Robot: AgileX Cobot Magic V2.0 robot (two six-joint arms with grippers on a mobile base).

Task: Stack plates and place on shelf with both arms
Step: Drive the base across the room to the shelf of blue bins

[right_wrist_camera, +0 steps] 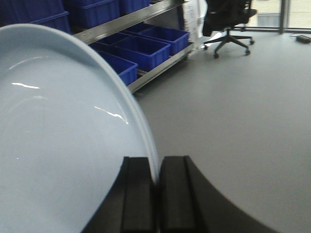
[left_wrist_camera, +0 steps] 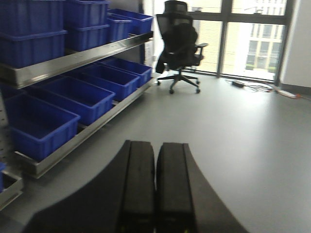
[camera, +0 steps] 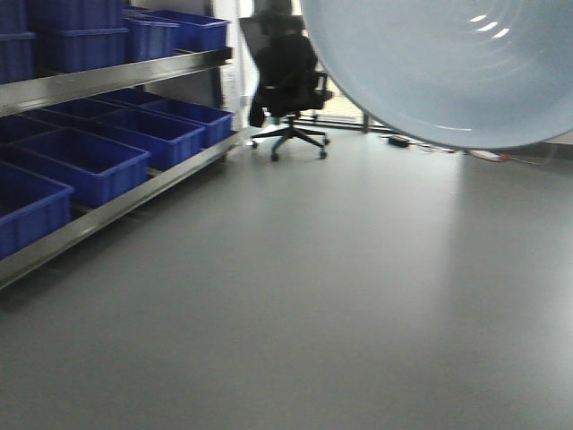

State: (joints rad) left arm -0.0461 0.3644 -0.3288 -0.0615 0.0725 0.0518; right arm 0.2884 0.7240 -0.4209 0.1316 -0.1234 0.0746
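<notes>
Right gripper [right_wrist_camera: 156, 194] pinches the plate [right_wrist_camera: 58, 136] rim; left gripper [left_wrist_camera: 155, 194] is pressed together, empty. The plate should be held level when approaching the shelf [left_wrist_camera: 73, 60].

plate [right_wrist_camera: 58, 145]: pale-blue, glossy, tilted, aloft | shelf [left_wrist_camera: 77, 57]: steel; 2 tiers seen

Daylight from the tall windows [left_wrist_camera: 243, 39] lays a soft sheen on the grey floor [camera: 358, 296], small white glare streaks sit on the glossy plate [camera: 466, 81], and every view is slightly soft, with the near left claw [left_wrist_camera: 156, 148] dark and blurred.
</notes>
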